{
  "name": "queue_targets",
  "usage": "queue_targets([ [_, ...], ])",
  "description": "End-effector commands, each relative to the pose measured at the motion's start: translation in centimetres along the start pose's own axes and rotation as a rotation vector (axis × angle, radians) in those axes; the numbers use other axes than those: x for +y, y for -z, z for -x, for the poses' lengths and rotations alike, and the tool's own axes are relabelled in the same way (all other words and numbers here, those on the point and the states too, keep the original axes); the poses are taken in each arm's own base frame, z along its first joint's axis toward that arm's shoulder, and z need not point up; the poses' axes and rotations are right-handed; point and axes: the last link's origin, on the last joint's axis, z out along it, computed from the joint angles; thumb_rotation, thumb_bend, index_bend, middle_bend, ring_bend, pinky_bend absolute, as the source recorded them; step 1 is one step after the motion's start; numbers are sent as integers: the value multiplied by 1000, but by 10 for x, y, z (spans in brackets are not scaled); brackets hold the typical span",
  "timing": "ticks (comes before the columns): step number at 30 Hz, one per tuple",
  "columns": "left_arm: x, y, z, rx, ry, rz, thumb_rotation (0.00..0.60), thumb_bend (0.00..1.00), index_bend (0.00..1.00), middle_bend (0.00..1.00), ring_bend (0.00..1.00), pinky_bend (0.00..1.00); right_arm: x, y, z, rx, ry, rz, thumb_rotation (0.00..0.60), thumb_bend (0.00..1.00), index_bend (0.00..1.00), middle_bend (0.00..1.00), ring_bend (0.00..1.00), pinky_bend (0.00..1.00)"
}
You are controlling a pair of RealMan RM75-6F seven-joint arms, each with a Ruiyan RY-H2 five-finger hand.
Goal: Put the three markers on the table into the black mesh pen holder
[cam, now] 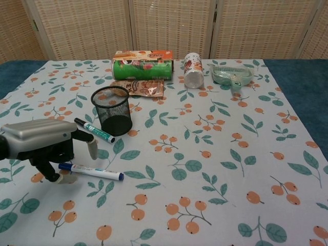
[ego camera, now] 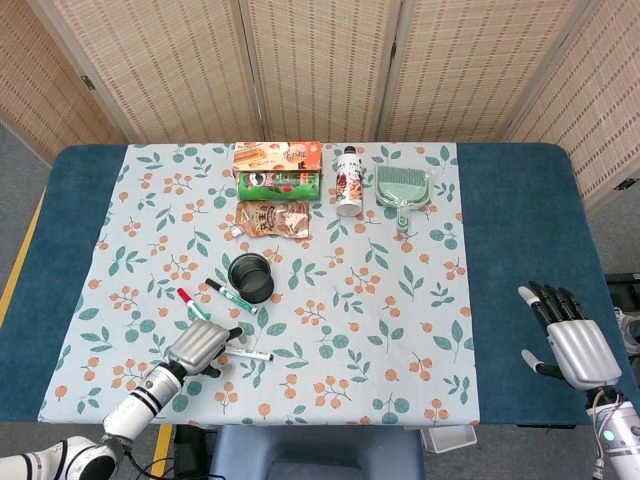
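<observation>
Leaf-printed cloth covers the counter (ego camera: pixel 520 250); left robot hand (cam: pixel 43 146) hovers, fingers curled down, over the blue-capped marker (cam: pixel 91 171) beside the round mesh pen holder (cam: pixel 112 110); right robot hand (ego camera: pixel 570 340) spread.

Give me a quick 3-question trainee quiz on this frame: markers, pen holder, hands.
1. True or false: the black mesh pen holder already contains a marker.
2. Which marker is the left hand closest to?
A. the blue-capped marker
B. the black-capped green marker
C. a marker inside the pen holder
3. Fill in: the right hand is off the floral tablecloth, over the ___ table edge, holding nothing.

Key
1. False; no marker shows in it, and all three lie on the cloth, the red-capped marker included.
2. A; the hand hovers right over its blue-capped end.
3. Blue.
</observation>
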Motion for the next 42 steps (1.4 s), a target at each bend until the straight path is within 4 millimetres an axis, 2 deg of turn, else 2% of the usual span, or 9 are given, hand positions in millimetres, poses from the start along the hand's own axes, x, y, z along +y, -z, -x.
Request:
queue_targets([
  [1,0,-6,1,1,-5,1,600,324,407,1000,967,980,1,0,-1,3,-2,2,600,254,19,0,0,0],
  [32,-8,-34,11,-23,7,19,600,326,513,1000,969,985,6,2,-4,26,0,28,600,261,86,0,0,0],
  [42,-11,-33,12,-30,8,12,600,351,573,1000,969,985,5,3,-4,31,6,28,600,263,93,0,0,0],
])
